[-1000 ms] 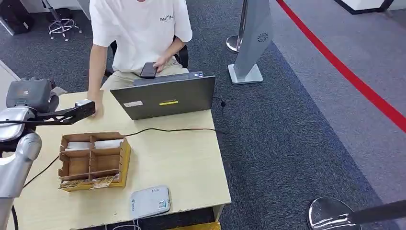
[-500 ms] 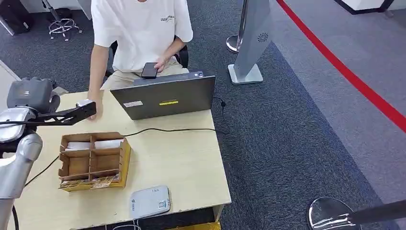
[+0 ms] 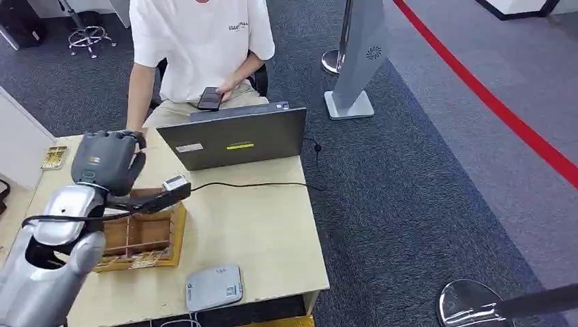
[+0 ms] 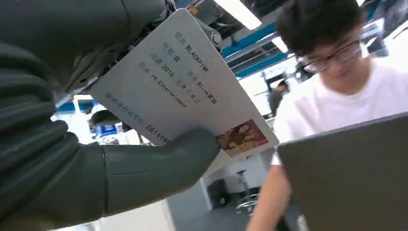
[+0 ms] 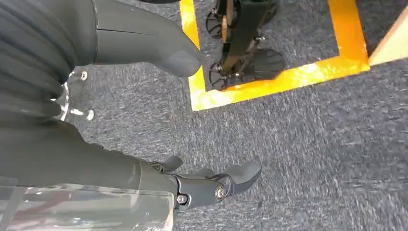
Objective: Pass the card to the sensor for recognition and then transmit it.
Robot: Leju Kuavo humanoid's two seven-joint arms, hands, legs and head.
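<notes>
My left hand (image 3: pixel 108 162) is raised over the back left of the table (image 3: pixel 272 238), above the far end of the cardboard box (image 3: pixel 146 235). In the left wrist view its thumb (image 4: pixel 159 163) and fingers pinch a white card (image 4: pixel 192 91) with printed text and a small photo. The grey-white sensor (image 3: pixel 213 287) lies flat by the table's front edge, well short of that hand. My right hand (image 5: pixel 57 144) hangs over the carpet, fingers apart and holding nothing.
A person (image 3: pixel 198 41) sits behind the table holding a phone (image 3: pixel 208 99), one arm reaching down to the table near my left hand. An open laptop (image 3: pixel 235 136) stands at the back, with a black cable (image 3: pixel 252 184) running across. A small yellow packet (image 3: pixel 54 157) lies far left.
My left arm has swung in from the left edge to above the box, and the hand now sits closer to the laptop. Nothing on the table has moved.
</notes>
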